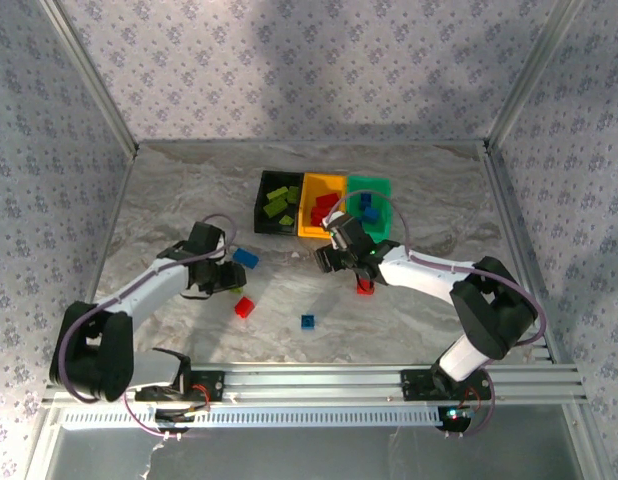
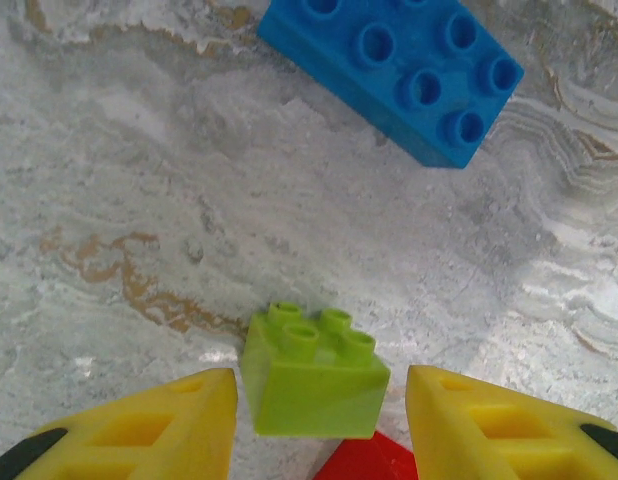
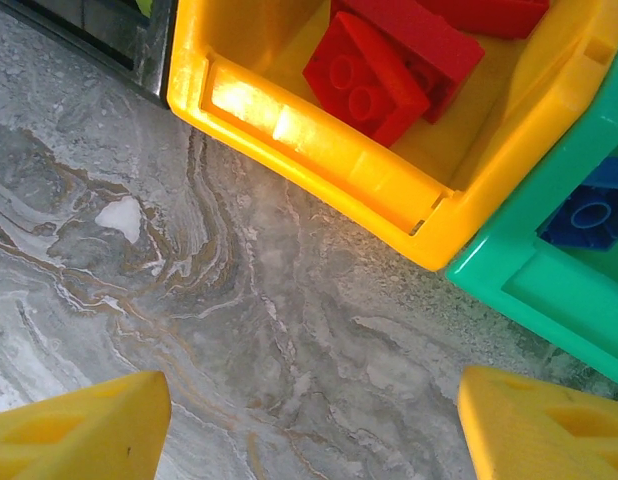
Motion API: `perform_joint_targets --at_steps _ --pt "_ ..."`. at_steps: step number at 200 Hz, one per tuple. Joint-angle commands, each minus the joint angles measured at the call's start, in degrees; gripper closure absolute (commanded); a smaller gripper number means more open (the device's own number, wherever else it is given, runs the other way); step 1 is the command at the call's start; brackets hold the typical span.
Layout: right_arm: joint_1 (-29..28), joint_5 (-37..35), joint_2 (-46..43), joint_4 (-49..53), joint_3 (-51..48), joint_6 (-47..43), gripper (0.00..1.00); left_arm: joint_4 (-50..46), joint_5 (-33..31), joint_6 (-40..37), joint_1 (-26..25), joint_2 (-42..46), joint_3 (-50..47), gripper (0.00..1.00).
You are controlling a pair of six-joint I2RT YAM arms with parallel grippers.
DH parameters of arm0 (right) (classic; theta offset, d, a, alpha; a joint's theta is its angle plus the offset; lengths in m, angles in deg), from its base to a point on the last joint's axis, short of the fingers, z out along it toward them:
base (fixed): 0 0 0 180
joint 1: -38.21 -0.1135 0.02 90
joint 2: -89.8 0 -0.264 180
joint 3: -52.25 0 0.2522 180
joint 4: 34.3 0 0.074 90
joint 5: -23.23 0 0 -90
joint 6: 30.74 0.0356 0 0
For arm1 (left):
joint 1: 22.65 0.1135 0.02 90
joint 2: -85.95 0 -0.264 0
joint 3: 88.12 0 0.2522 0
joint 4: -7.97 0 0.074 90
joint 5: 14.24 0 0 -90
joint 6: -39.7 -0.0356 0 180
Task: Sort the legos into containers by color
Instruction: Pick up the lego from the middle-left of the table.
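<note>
A lime green lego lies on its side on the marble table between the yellow fingers of my left gripper, with a narrow gap on each side, so the jaws are open around it. A red lego's corner shows just below it. A larger blue lego lies beyond. From above, the left gripper is left of centre. My right gripper is open over bare table, just in front of the orange-yellow container and the green container. The black container holds lime legos.
Loose on the table are a blue lego, a red lego, a small blue lego and a red lego by the right arm. Metal frame posts and patterned walls enclose the table.
</note>
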Motion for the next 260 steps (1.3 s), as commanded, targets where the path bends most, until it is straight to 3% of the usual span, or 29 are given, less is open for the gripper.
perform_joint_targets --at_steps 1,41,75,123,207,260 --pt "-0.3 -1.6 1.1 0.4 0.2 0.3 0.22 -0.9 1.5 -1.8 -0.4 -2.1 2.2 0.52" --pt "-0.5 -1.8 1.7 0.4 0.4 0.3 0.22 -3.8 -0.4 -4.0 -2.3 -7.4 4.8 0.52" --pt "-1.0 -2.3 1.9 0.3 0.6 0.0 0.22 -6.4 -6.5 -5.0 -5.3 -9.5 7.1 0.56" --pt "-1.3 -3.3 1.9 0.7 0.8 -0.4 0.22 -5.9 -6.9 -4.9 -6.6 -9.8 8.3 0.68" --pt "-0.5 -2.2 1.4 0.7 0.4 0.4 0.22 -1.2 -8.1 -2.9 -7.0 -1.9 7.5 0.7" --pt "-0.2 -1.6 0.6 0.1 -0.2 0.8 0.22 -2.4 -8.7 -4.8 -7.1 -6.8 17.4 0.7"
